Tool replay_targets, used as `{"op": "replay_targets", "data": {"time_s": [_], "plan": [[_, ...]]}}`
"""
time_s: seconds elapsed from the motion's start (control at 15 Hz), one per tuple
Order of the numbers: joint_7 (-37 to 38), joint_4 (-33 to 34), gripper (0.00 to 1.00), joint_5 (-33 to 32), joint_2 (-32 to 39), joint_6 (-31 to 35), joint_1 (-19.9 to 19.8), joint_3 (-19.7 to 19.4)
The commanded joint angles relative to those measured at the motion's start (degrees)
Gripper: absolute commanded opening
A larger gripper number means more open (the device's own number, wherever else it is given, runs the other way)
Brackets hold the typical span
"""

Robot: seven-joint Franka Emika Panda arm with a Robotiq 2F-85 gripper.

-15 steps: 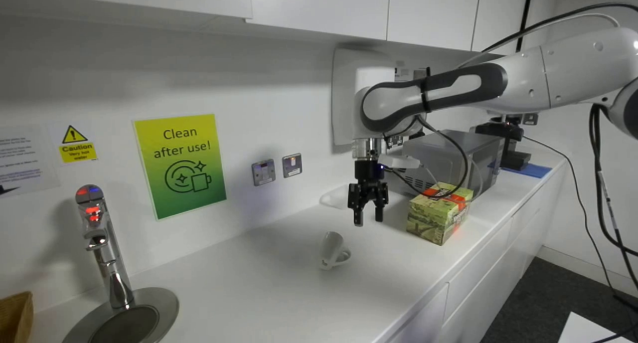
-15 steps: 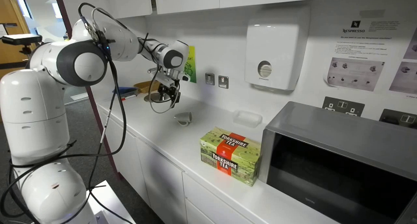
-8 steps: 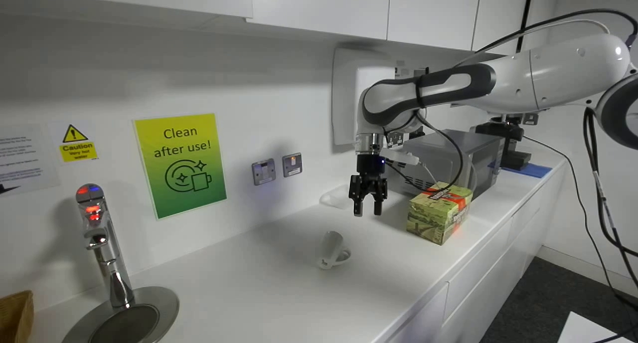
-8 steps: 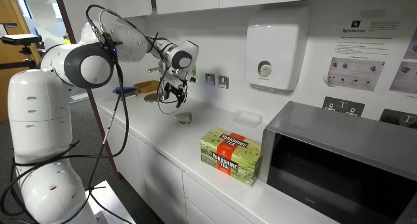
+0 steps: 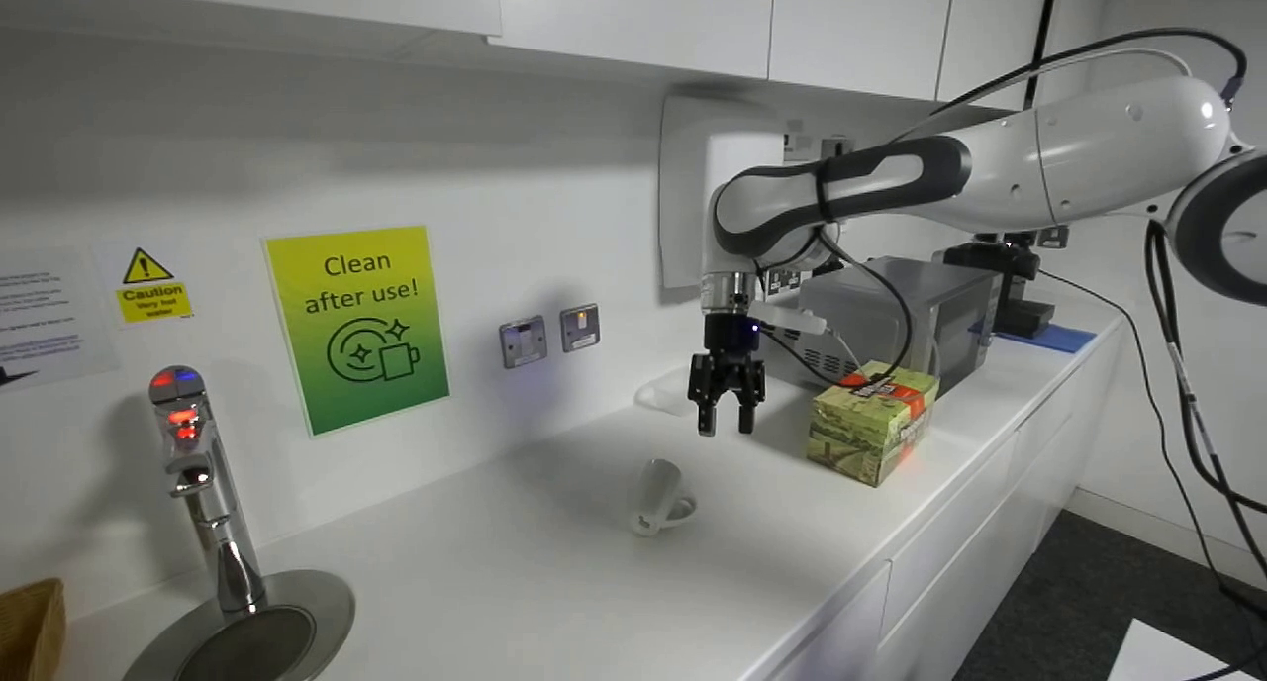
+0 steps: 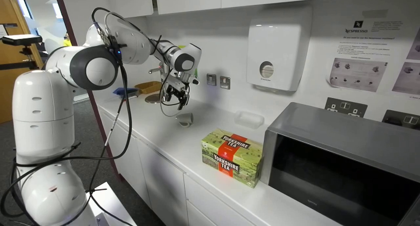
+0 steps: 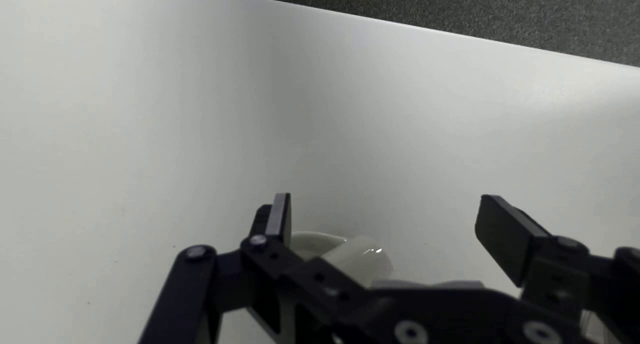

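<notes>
While the claw hovers, the mug lies below.

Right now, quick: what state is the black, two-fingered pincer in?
Pincer: open, holding nothing, above and clear of the white cylindrical ceramic-looking mug.

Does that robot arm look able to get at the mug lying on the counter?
Probably yes: the gripper hangs open above the counter, holding nothing, and I see nothing between it and the mug, though it would need to come lower.
</notes>
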Motion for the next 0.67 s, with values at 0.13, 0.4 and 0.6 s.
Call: {"op": "replay_targets", "data": {"time_s": [0.13,0.4,0.6], "plan": [[-1.8,8.7,1.0,4.2,7.3,-2.4,-2.9,-0.3],[-3.5,14.2,1.0,5.8,12.2,-4.1,-4.2,0.3],[-9.0,19.4,1.0,6.3,16.2,-9.7,-5.2,1.4]]}}
